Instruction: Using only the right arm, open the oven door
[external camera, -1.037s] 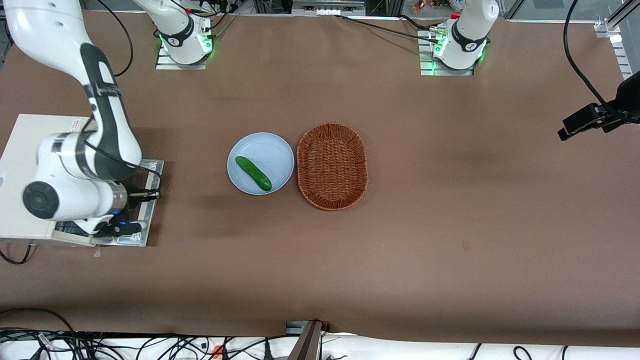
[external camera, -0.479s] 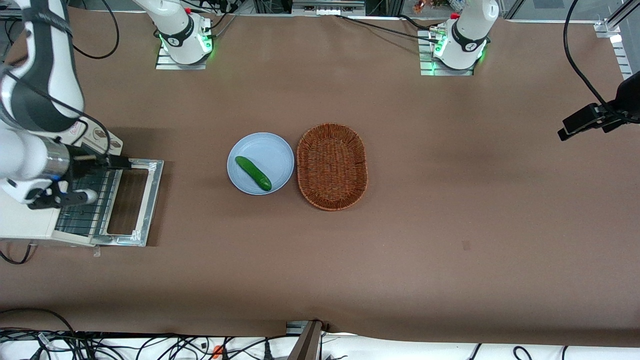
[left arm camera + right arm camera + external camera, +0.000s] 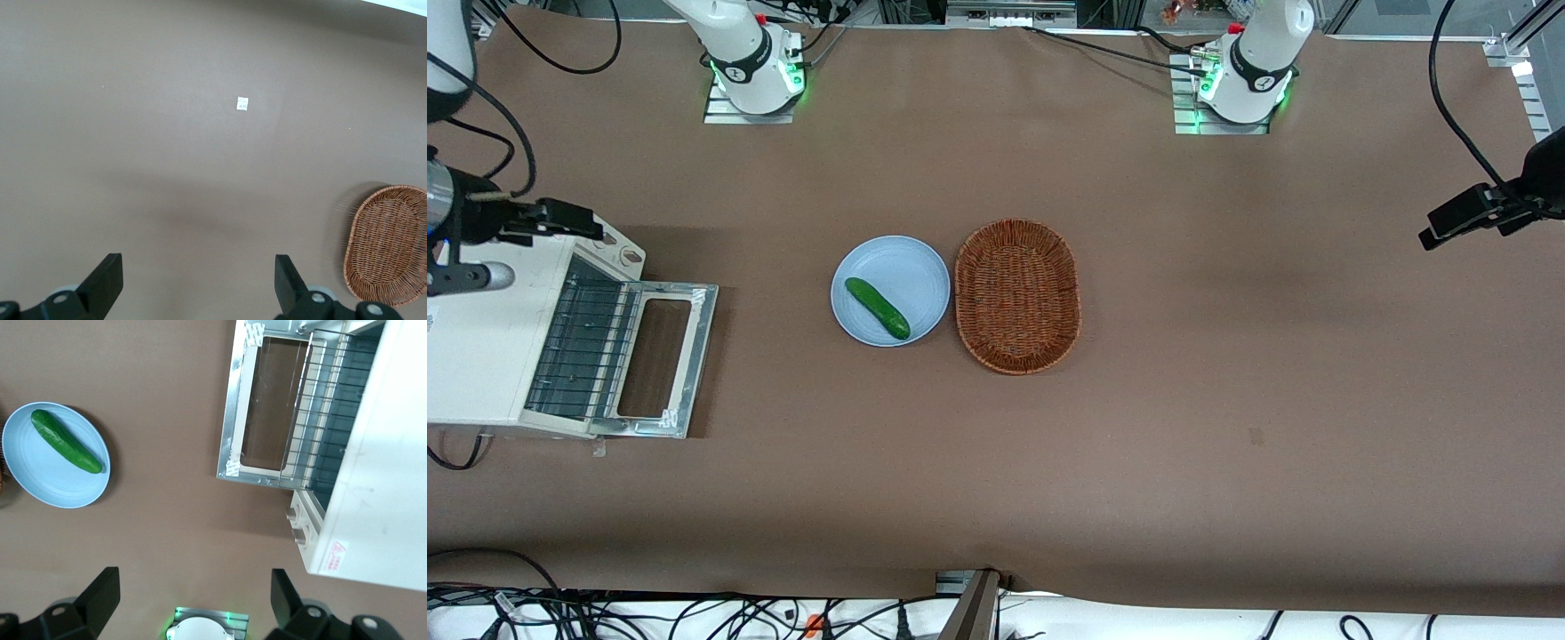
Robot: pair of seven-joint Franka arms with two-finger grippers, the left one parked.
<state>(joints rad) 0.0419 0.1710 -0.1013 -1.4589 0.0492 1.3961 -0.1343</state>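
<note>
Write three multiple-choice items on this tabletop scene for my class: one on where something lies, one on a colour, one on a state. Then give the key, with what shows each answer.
1. Where does the cucumber lie?
A. in the wicker basket
B. on the blue plate
C. inside the oven

2. What colour is the basket?
A. brown
B. white
C. green

3. How is the oven door?
A. shut
B. folded down open
C. taken off

Key:
1 B: the cucumber rests on the blue plate, beside the basket.
2 A: its weave is brown.
3 B: the door lies flat on the table in front of the oven, wire rack showing; the right arm's gripper is open, above the oven's knob end, holding nothing.
</note>
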